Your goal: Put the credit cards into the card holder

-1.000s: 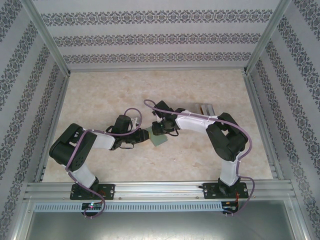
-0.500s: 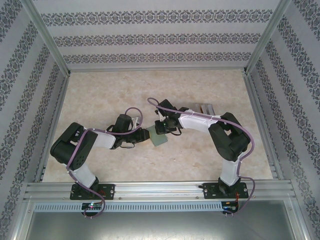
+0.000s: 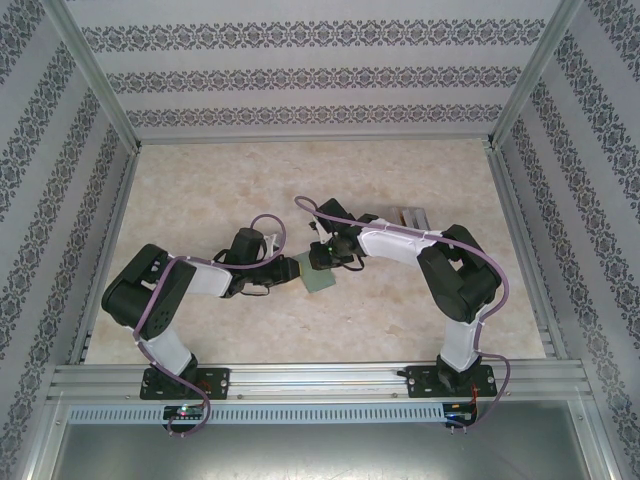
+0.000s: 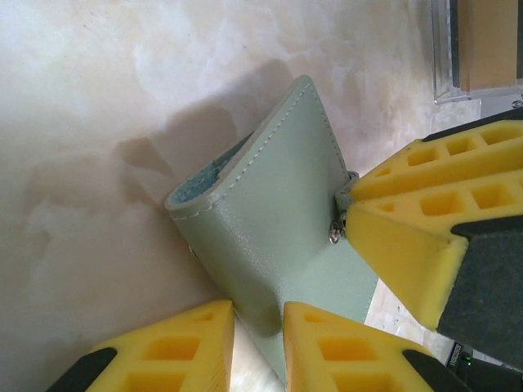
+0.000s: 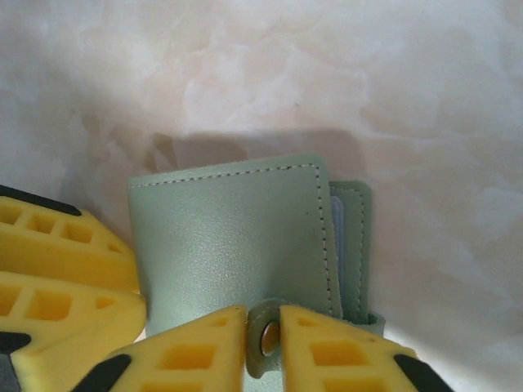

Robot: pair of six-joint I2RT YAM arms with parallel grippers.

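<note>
On the pale marbled table (image 3: 400, 320), the green wallet (image 3: 318, 275) sits near the middle of the overhead frame, its cover slightly lifted. The left gripper (image 4: 258, 318) is clamped across the wallet's lower edge, while the right gripper (image 5: 264, 322) pinches its snap tab (image 5: 268, 333) at the bottom of the frame

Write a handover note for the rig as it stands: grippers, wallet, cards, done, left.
Left gripper: jaws shut on the wallet at its fold.
Right gripper: jaws appear pinched on the snap tab.
Cards: a tan card sits in the clear rack beyond the wallet.
Done: both arms have the wallet, which is still folded.
Left: open it, fetch the cards, slot them in.
</note>
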